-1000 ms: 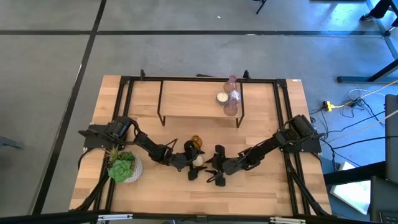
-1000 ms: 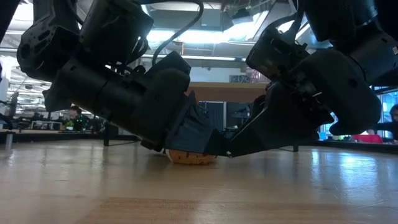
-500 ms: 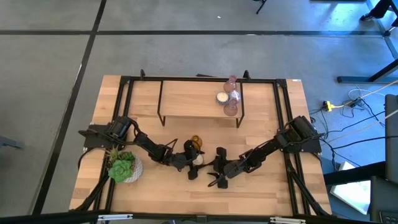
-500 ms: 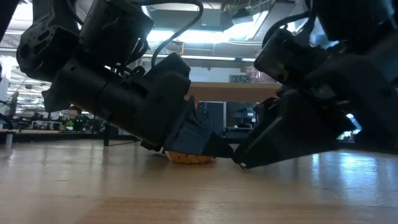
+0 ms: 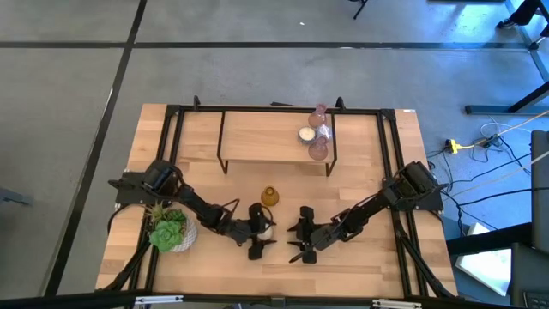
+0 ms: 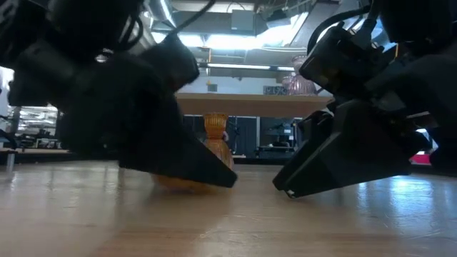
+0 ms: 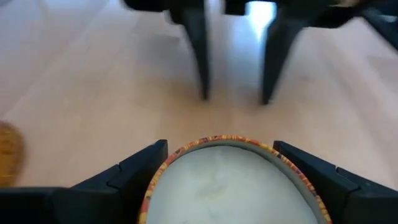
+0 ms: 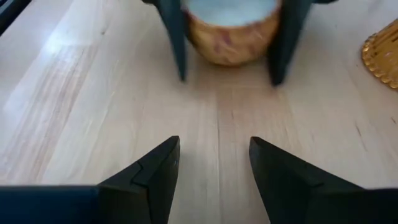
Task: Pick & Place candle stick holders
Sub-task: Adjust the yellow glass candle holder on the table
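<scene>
A small round orange-brown candle stick holder [image 7: 230, 180] with a white filling sits between the fingers of my left gripper [image 5: 260, 232], near the table's middle. In the right wrist view the same holder [image 8: 231, 34] shows between those two dark fingers. Just beyond it, an amber-gold holder [image 5: 269, 196] stands on its base on the table, untouched. Facing the left gripper, my right gripper [image 5: 297, 233] is open with only bare wood between its fingers [image 8: 155, 174]. Four more holders [image 5: 314, 134] stand on a raised shelf at the far side. My left gripper pinches the orange-brown holder across its round wall, one finger [image 7: 134, 174] on each side at the rim [image 7: 160, 167]. The fingers slant down from the table's left. The holder stays upright, low at the table; whether it is clear of the wood I cannot tell.
A green succulent in a white pot [image 5: 169, 230] stands near the left arm's base. A dark metal frame [image 5: 225, 137] carries the shelf at the far side. Bare wood lies along the near edge [image 5: 283, 279].
My left gripper has drawn back toward the table's near edge, taking the orange-brown holder with it. That holder now stands apart from the amber-gold one, which has stayed put and shows uncovered in the high and low views.
</scene>
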